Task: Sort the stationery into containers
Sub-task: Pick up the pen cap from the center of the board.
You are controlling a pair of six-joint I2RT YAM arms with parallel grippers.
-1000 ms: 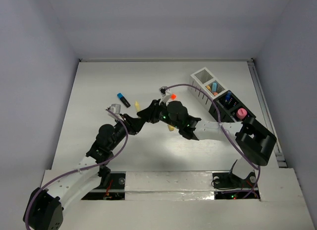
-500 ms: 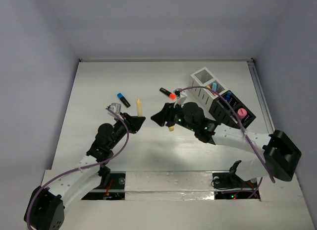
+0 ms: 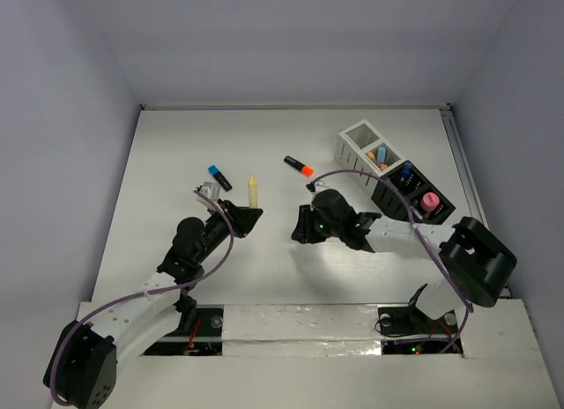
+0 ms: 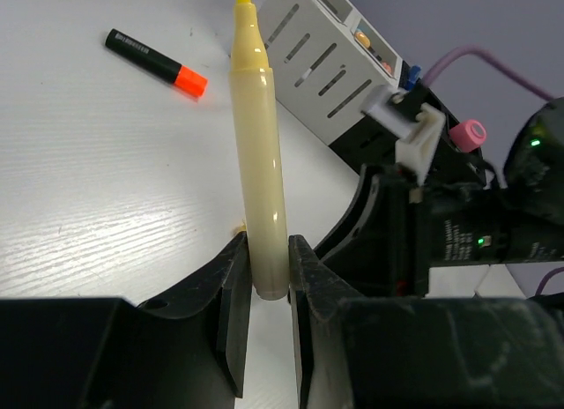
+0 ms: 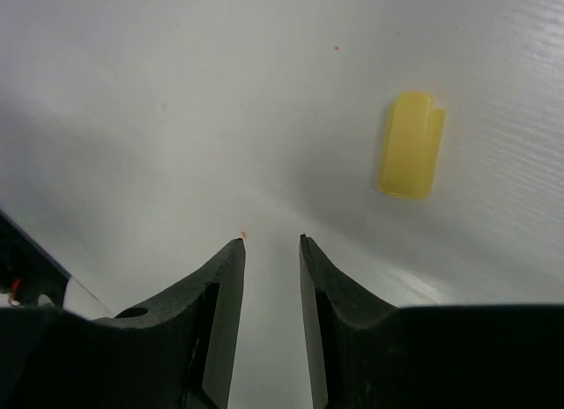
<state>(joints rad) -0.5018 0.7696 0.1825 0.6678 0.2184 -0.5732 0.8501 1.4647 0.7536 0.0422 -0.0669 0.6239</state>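
Note:
My left gripper point(image 3: 248, 214) is shut on the lower end of a pale yellow marker point(image 3: 253, 190), which points away from it; the left wrist view shows the marker point(image 4: 260, 153) pinched between the fingers of the gripper point(image 4: 268, 243). My right gripper point(image 3: 302, 230) is open and empty, low over the table in the right wrist view point(image 5: 270, 241), with a small yellow block point(image 5: 411, 145) lying ahead of it to the right. A black marker with an orange cap point(image 3: 299, 166) and one with a blue cap point(image 3: 218, 177) lie on the table. The joined containers point(image 3: 358, 137) stand at the right and hold a pink cylinder point(image 3: 429, 201).
The container row point(image 4: 304, 48) runs diagonally along the right side, white boxes farthest, black ones nearest. The right arm's body point(image 4: 458, 233) sits close to the right of my left gripper. The orange-capped marker point(image 4: 157, 63) lies beyond the held marker.
The right gripper has drawn back from the left gripper, to the right and toward the near edge. The yellow marker now shows fully. The left arm has barely moved.

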